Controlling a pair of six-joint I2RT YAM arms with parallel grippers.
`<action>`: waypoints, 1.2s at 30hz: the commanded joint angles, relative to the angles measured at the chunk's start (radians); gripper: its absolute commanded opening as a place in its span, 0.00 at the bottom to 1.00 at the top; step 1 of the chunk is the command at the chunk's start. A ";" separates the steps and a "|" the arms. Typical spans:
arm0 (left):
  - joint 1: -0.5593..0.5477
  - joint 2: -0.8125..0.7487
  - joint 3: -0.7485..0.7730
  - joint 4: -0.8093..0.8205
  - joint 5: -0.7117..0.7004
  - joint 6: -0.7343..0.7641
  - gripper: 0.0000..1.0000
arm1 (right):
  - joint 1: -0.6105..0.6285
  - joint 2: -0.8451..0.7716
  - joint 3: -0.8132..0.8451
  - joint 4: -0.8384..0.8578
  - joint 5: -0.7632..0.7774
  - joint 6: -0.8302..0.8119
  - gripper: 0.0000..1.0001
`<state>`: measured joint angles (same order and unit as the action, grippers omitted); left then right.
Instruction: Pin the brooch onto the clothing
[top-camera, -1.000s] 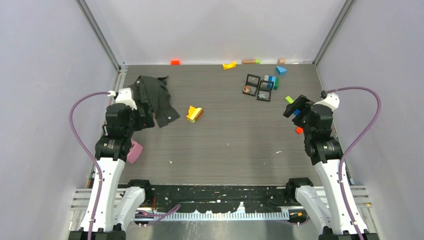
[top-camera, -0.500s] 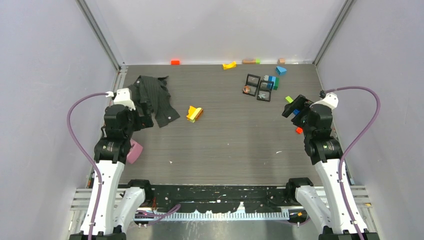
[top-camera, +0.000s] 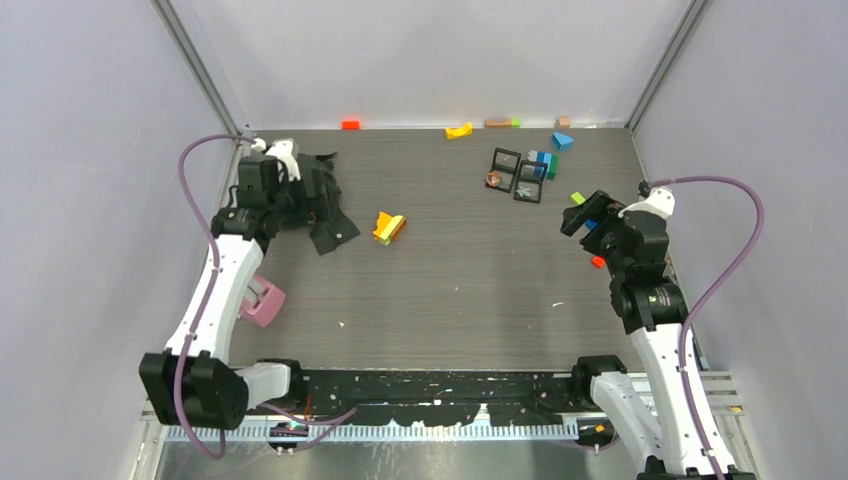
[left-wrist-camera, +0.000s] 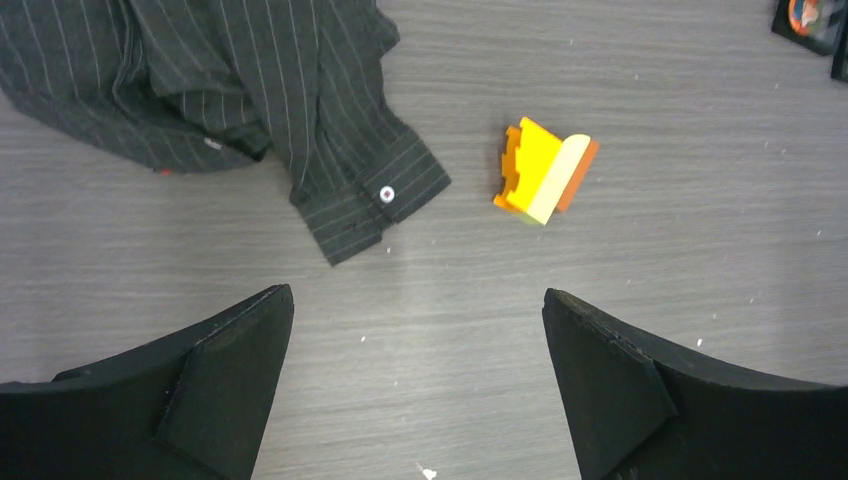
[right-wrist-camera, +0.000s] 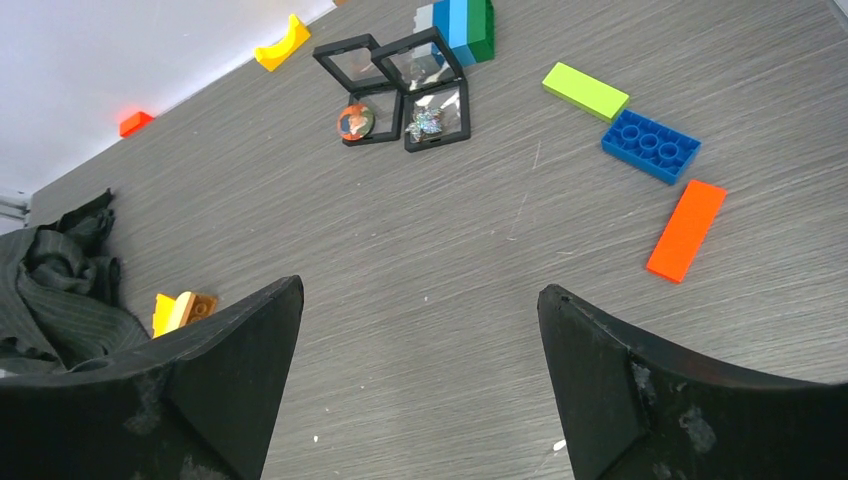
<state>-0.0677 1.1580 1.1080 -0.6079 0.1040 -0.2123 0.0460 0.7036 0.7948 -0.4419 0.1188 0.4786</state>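
The clothing (top-camera: 334, 226), a dark pinstriped shirt, lies crumpled at the far left of the table; a cuff with a white button (left-wrist-camera: 387, 194) sticks out toward the middle. My left gripper (left-wrist-camera: 415, 295) hovers open over bare table just near of that cuff, holding nothing. Two small black display frames (top-camera: 518, 174) sit at the far right; one holds a round orange brooch (right-wrist-camera: 354, 120), another a silvery brooch (right-wrist-camera: 425, 125). My right gripper (right-wrist-camera: 420, 290) is open and empty, well short of the frames, at the right edge.
A yellow-and-orange block (left-wrist-camera: 545, 170) lies right of the cuff. A pink object (top-camera: 262, 302) sits by the left arm. Green (right-wrist-camera: 585, 90), blue (right-wrist-camera: 650, 145) and orange (right-wrist-camera: 686, 230) bricks lie at the right. Small blocks line the back wall (top-camera: 459, 130).
My left arm has reached forward and swung over the shirt, covering much of it in the top view. The right arm has barely moved. Both grippers stayed open.
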 joint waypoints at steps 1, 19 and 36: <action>-0.001 0.114 0.092 0.060 -0.005 -0.039 1.00 | -0.001 -0.036 0.016 0.046 -0.029 0.030 0.93; 0.146 0.450 -0.055 0.423 0.006 -0.180 0.97 | 0.000 -0.054 0.004 0.060 -0.103 0.072 0.92; 0.131 0.629 0.034 0.403 0.048 -0.144 0.32 | 0.000 -0.032 0.005 0.060 -0.106 0.082 0.90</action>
<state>0.0753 1.7916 1.1049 -0.2417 0.1303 -0.3702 0.0460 0.6636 0.7925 -0.4271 0.0231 0.5499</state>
